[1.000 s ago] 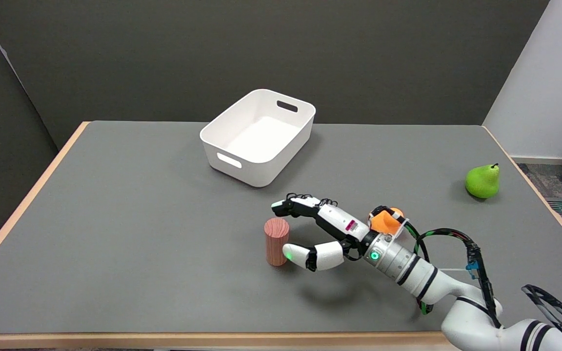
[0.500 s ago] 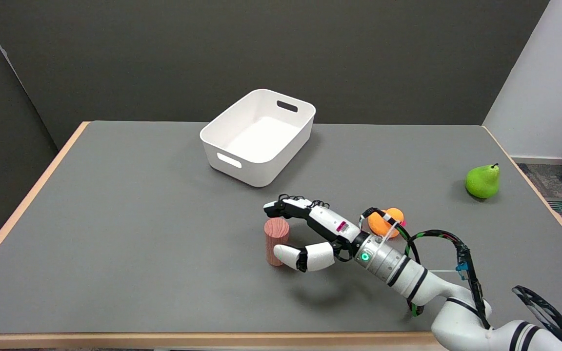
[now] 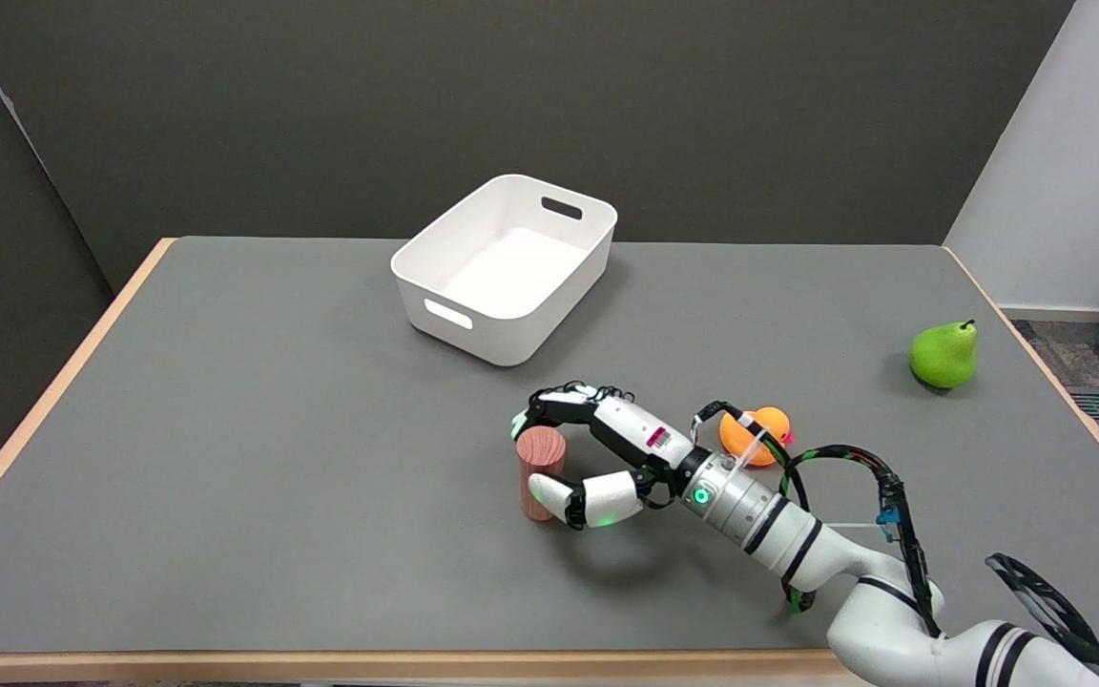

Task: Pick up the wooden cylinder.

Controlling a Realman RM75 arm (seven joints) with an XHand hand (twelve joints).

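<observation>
Wooden cylinder [image 3: 541, 472] stands upright on the grey table [image 3: 254, 458], its long axis vertical and its flat round top facing up, near the middle of the table toward the near edge. The right hand [image 3: 597, 458] comes at it from the picture's right, with the arm reaching in from the lower right corner. The cylinder lies at the left end of the hand, inside the gap between thumb and fingers. The dark fingers [image 3: 549, 410] curl over behind the cylinder's top on its far side, and the white thumb [image 3: 559, 496] sits in front of its lower right side, on the near side. Both look very close to the wood, perhaps just touching, but a firm grip cannot be confirmed from this view; the cylinder's base rests on the table and nothing is lifted. The hand is partly curled, bracketing the cylinder rather than clearly clamping it. The coming move likely turns on squeezing across the cylinder's width, far side to near side, then lifting straight up along its axis. A white bin [image 3: 502, 267] sits farther back, an orange rubber duck [image 3: 764, 429] lies just behind the wrist, and a green pear [image 3: 943, 353] is well apart at the right.
</observation>
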